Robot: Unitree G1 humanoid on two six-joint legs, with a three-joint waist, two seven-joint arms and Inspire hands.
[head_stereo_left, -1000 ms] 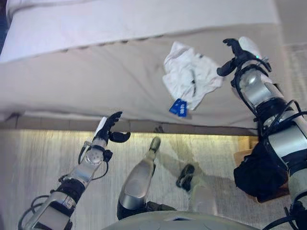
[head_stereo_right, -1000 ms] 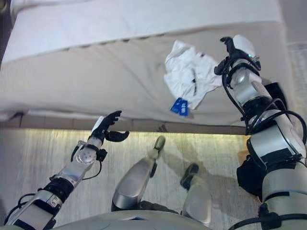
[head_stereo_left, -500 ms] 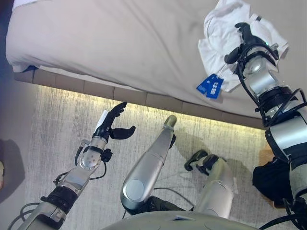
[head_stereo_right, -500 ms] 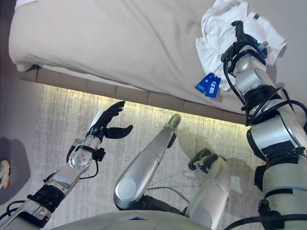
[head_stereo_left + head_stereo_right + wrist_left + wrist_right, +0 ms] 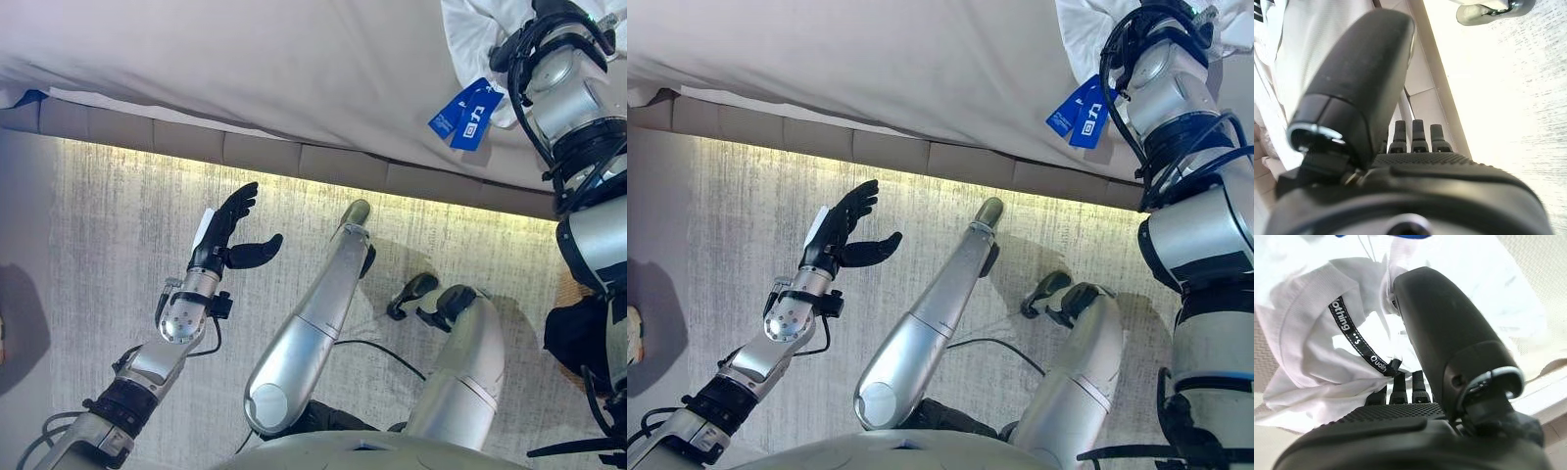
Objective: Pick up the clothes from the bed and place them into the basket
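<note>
One garment, white clothes (image 5: 1317,357), is lying on the bed (image 5: 294,69); your right robot hand (image 5: 1449,367) is reaching into it. Your left robot hand (image 5: 227,230) is hanging open, empty. Basket partly seen; nothing delivered.

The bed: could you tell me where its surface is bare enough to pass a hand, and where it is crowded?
The bed lies bare from its left end to the white garment with blue tags. That right end is crowded: the right hand is in the cloth. The left hand hangs over the floor.
</note>
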